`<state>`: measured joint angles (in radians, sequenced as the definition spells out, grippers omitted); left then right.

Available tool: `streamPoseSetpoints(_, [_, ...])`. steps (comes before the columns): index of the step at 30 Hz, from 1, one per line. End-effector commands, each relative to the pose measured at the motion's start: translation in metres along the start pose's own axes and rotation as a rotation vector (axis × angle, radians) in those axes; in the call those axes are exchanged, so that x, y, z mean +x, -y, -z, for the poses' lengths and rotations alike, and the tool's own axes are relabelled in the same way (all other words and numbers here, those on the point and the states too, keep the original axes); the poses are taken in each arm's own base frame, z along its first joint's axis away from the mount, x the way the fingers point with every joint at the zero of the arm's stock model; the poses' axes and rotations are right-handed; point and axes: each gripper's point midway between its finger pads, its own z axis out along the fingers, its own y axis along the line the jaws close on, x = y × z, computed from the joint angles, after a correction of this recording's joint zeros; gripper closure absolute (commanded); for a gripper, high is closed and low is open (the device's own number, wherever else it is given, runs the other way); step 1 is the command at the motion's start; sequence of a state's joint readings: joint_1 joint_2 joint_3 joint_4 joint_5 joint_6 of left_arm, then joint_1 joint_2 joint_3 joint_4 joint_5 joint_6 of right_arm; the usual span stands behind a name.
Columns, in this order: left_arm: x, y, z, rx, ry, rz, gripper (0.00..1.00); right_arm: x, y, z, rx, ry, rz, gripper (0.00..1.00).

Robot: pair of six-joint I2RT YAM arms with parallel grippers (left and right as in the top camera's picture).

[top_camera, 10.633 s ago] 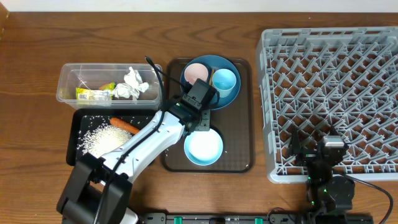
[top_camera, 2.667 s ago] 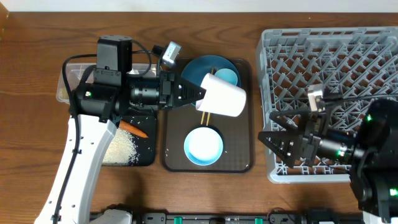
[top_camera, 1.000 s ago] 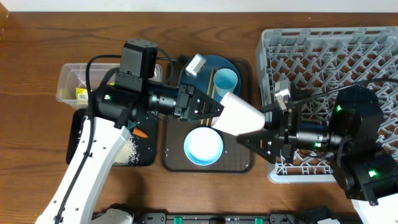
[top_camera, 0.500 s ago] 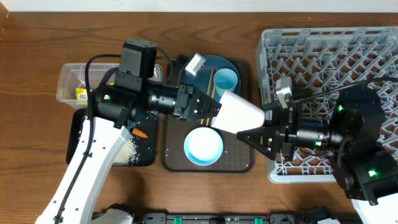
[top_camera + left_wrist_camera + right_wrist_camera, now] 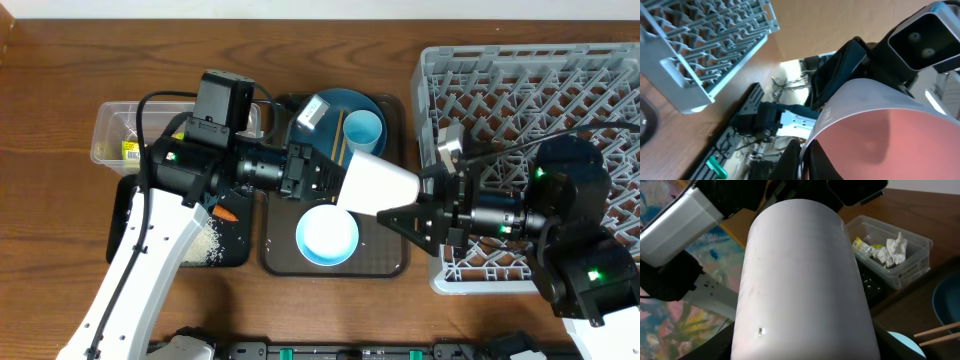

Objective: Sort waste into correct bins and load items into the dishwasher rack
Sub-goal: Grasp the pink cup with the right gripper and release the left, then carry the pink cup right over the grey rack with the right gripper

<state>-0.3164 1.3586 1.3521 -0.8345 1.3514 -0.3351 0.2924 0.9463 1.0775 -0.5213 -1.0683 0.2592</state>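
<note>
Left gripper (image 5: 338,184) pinches the pink cup (image 5: 382,185) by its rim; right gripper (image 5: 412,200), from 3 o'clock, straddles its base, grip unclear; an early release could drop it onto the bowl (image 5: 327,236).

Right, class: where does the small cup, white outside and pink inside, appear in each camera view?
Overhead: the small white-and-pink cup lies sideways at centre, over the dark brown tray.
Left wrist: lower right, pink inside facing the camera.
Right wrist: fills the centre, white outside only.
Landmark: the grey plastic rack, right in overhead, upper left in left wrist; absent from right wrist.
</note>
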Motion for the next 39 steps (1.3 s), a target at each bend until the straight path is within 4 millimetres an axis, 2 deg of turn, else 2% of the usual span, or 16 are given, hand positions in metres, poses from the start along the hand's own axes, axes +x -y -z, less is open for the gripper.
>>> streamPoseSetpoints(1, [-0.009,-0.028,0.002,-0.167,0.059,-0.007,0.93,-0.012,-0.002,0.004,0.039,0.037,0.08,0.48])
streamPoseSetpoints(6, [-0.011,-0.03,0.002,-0.18,0.065,-0.01,0.92,-0.012,0.008,0.004,0.094,0.042,0.072,0.53])
streamPoseSetpoints(8, [-0.011,-0.029,0.002,-0.179,0.067,-0.014,0.85,-0.012,0.008,0.004,0.095,0.042,0.084,0.54])
streamPoseSetpoints(13, [-0.016,-0.029,0.003,-0.183,0.08,-0.041,0.83,-0.012,0.01,0.004,0.102,0.042,0.089,0.55])
streamPoseSetpoints(14, [-0.017,-0.031,0.003,-0.198,0.087,-0.041,0.78,-0.011,0.011,0.004,0.107,0.042,0.087,0.55])
streamPoseSetpoints(16, [-0.02,-0.038,0.005,-0.239,0.104,-0.041,0.75,-0.011,0.014,0.005,0.124,0.041,0.078,0.54])
streamPoseSetpoints(21, [-0.026,-0.049,0.009,-0.305,0.135,-0.045,0.7,-0.002,0.028,0.007,0.198,0.016,0.053,0.54])
streamPoseSetpoints(23, [-0.029,-0.052,0.01,-0.326,0.149,-0.054,0.65,0.003,0.035,0.008,0.237,0.003,0.037,0.54])
streamPoseSetpoints(27, [-0.037,-0.063,0.016,-0.401,0.187,-0.064,0.57,0.017,0.061,0.017,0.39,-0.029,-0.032,0.57])
streamPoseSetpoints(30, [-0.043,-0.077,0.024,-0.497,0.229,-0.063,0.43,0.033,0.091,0.034,0.589,-0.064,-0.095,0.67])
streamPoseSetpoints(35, [-0.053,-0.098,0.041,-0.65,0.296,-0.061,0.3,0.059,0.139,0.083,0.983,-0.087,-0.25,0.68])
streamPoseSetpoints(36, [-0.054,-0.101,0.044,-0.671,0.305,-0.06,0.24,0.063,0.145,0.092,1.042,-0.091,-0.271,0.69])
streamPoseSetpoints(39, [-0.056,-0.104,0.047,-0.698,0.317,-0.06,0.16,0.075,0.164,0.115,1.181,-0.121,-0.335,0.69])
